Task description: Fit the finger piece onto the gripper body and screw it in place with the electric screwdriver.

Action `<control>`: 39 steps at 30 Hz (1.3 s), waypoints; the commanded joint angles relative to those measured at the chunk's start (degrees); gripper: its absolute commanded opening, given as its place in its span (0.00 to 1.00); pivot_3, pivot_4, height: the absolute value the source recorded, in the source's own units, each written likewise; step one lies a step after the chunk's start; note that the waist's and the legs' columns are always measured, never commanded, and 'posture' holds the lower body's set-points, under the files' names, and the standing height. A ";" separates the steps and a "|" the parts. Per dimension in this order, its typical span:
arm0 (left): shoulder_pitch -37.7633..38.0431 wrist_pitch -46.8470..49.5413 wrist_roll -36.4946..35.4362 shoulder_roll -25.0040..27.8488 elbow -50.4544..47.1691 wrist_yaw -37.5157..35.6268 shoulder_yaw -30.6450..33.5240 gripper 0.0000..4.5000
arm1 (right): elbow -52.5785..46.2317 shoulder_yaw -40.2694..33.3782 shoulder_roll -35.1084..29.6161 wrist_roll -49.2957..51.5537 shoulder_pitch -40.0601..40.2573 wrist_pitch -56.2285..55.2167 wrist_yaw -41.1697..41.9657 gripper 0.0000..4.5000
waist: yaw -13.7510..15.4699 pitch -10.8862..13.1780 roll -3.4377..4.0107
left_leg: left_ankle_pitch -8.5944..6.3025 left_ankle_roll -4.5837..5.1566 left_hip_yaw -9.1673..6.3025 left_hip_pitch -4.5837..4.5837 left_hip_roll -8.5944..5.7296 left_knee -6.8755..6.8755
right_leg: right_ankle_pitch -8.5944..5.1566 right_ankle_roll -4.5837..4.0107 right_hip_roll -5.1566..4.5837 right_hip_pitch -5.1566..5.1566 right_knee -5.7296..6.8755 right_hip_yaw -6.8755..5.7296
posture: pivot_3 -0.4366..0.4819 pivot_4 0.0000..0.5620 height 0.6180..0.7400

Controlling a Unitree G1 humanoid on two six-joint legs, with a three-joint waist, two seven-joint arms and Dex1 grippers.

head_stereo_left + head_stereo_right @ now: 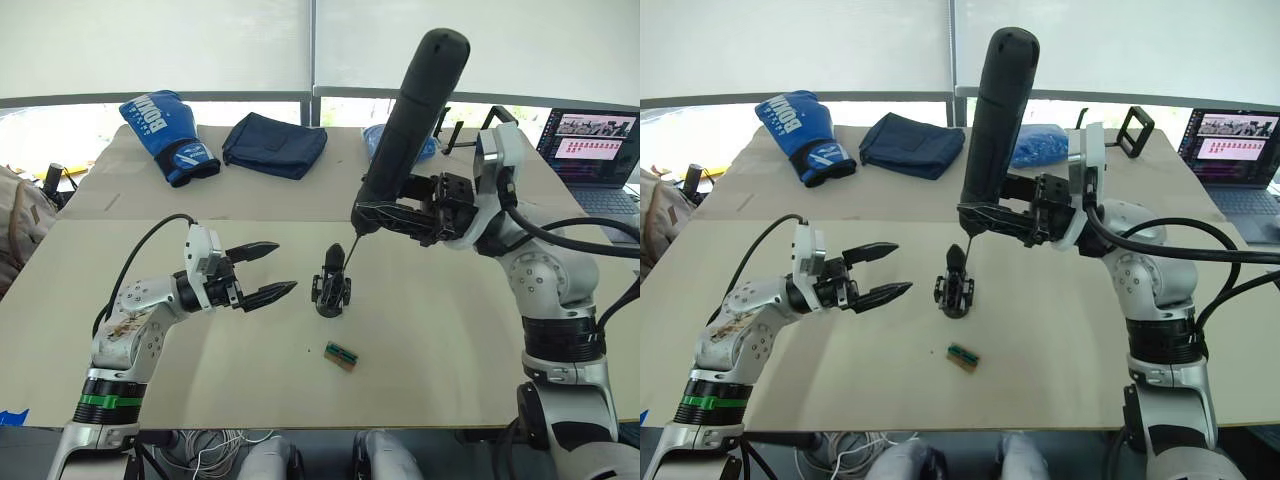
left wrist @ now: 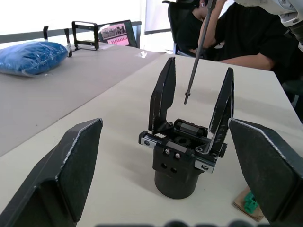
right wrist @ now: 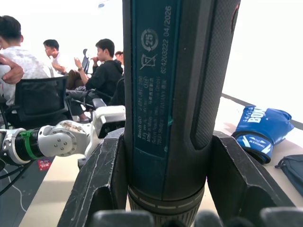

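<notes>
Silver-grey arms, black cables, green wrist band (image 1: 100, 402), black-fingered pincers.

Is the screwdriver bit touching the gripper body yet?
Apart. In the left wrist view the screwdriver bit ends in open air between the two upright fingers of the gripper body, clearly above its block.

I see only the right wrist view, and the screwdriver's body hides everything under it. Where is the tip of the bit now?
Observer: The electric screwdriver points bit-down. Its bit tip hangs between the two upright fingers of the gripper body and does not touch it.
Operator: Is the left tool holding that body?
Observer: No. The left tool is open and empty, beside the body and apart from it.
Operator: Does anything else lie near?
Observer: A small green-and-brown block lies on the table, on the robot's side of the body.
</notes>
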 commanded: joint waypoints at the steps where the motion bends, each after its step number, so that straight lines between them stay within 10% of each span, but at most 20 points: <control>1: -0.64 0.62 -0.02 0.33 -0.24 -1.85 -0.69 1.00 | -0.88 -0.61 0.57 0.31 -2.65 -1.41 -0.05 0.43 | -0.09 0.00 0.00 | 0.00 0.00 0.00 0.00 0.00 0.00 | 0.00 0.00 0.00 0.00 0.00 0.00 | 0.48 0.27 1.00; 39: 2.60 -3.09 5.57 -1.11 -0.28 -4.36 -4.74 1.00 | -1.55 6.37 3.77 -1.14 -4.40 4.33 0.28 0.43 | -0.45 0.00 0.00 | 0.03 -0.04 0.16 -0.03 0.01 -0.03 | 0.00 -0.01 0.03 -0.23 0.11 0.18 | 0.48 0.27 1.00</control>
